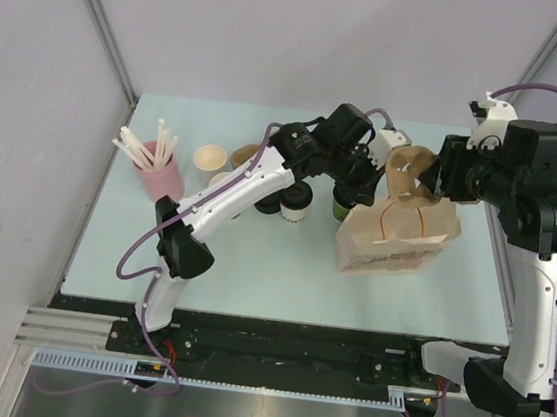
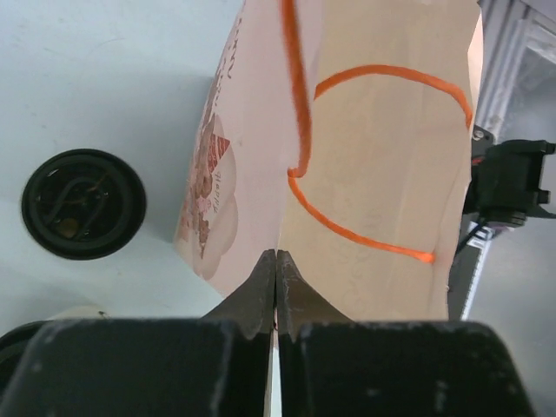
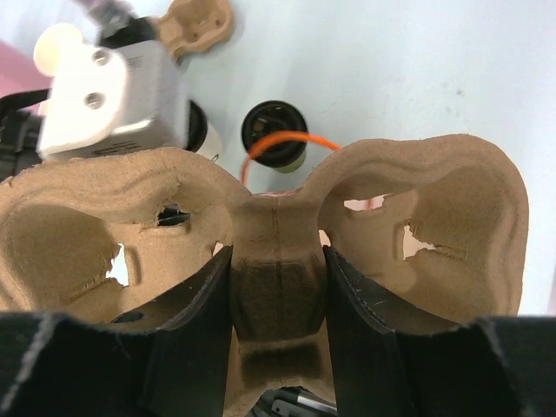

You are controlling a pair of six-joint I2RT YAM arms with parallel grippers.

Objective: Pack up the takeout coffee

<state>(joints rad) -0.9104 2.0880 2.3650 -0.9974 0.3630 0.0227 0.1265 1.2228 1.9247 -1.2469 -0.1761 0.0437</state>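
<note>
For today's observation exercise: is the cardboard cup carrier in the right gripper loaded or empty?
Empty. The right wrist view shows both pockets of the cup carrier bare; a black-lidded cup stands outside it.

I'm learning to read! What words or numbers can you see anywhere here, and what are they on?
On the paper bag: a reddish printed logo with small lettering, too blurred to read.
On the cup carrier and the black lid: no writing shows.
Nothing anywhere can be read.
</note>
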